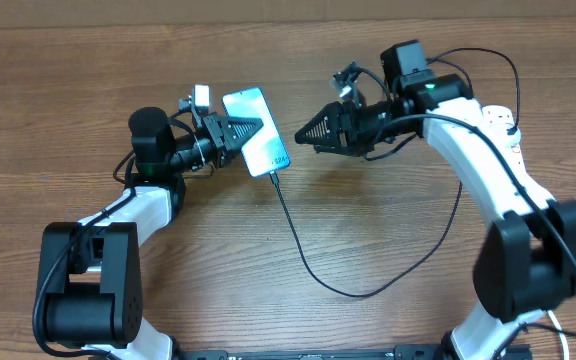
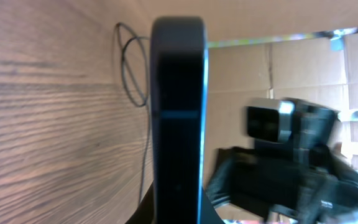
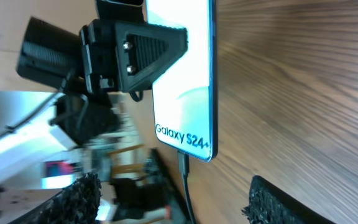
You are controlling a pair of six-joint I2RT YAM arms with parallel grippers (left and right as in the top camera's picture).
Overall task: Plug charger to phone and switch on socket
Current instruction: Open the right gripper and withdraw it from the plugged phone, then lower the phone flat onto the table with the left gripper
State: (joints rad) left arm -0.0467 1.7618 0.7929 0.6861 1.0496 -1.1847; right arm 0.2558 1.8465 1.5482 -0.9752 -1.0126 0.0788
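Observation:
The phone [image 1: 268,150] has a lit screen and is held about flat above the table. My left gripper [image 1: 249,130] is shut on its upper part. In the left wrist view the phone [image 2: 178,112] shows edge-on between the jaws of the left gripper [image 2: 178,214]. The charger [image 1: 313,268] is a thin black cable whose connector [image 3: 184,163] sits in the phone's [image 3: 182,74] bottom port. My right gripper [image 1: 301,135] is open just right of the phone, holding nothing, its fingers [image 3: 82,196] clear of the cable. The white socket [image 1: 505,128] lies at the far right, partly behind the right arm.
The black cable loops across the table's middle [image 1: 388,285] and runs up toward the right arm [image 1: 458,200]. A coil of it lies beyond the phone [image 2: 129,68]. Cardboard [image 2: 272,68] stands past the table.

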